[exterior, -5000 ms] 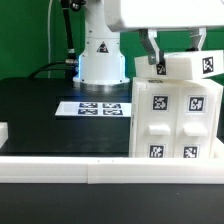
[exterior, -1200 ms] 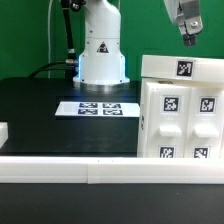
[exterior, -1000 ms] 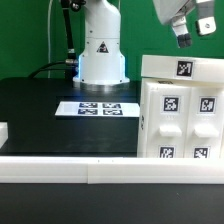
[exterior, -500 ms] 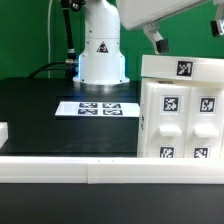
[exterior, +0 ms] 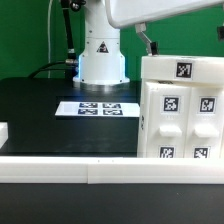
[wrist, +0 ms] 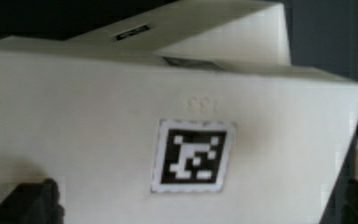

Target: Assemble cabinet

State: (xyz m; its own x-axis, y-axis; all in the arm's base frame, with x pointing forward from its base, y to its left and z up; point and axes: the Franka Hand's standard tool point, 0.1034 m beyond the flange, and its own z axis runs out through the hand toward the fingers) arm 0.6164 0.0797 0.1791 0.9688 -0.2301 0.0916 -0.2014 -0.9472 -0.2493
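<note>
The cabinet stands upright on the black counter at the exterior view's right, just behind the white rail. Its top block sits on the body, and 2 tagged front panels look seated. The assembly looks near complete, though its far side is hidden. The hand hangs beside the cabinet's upper edge, jaws spread wide, holding nothing. The marker board lies apart.
</note>
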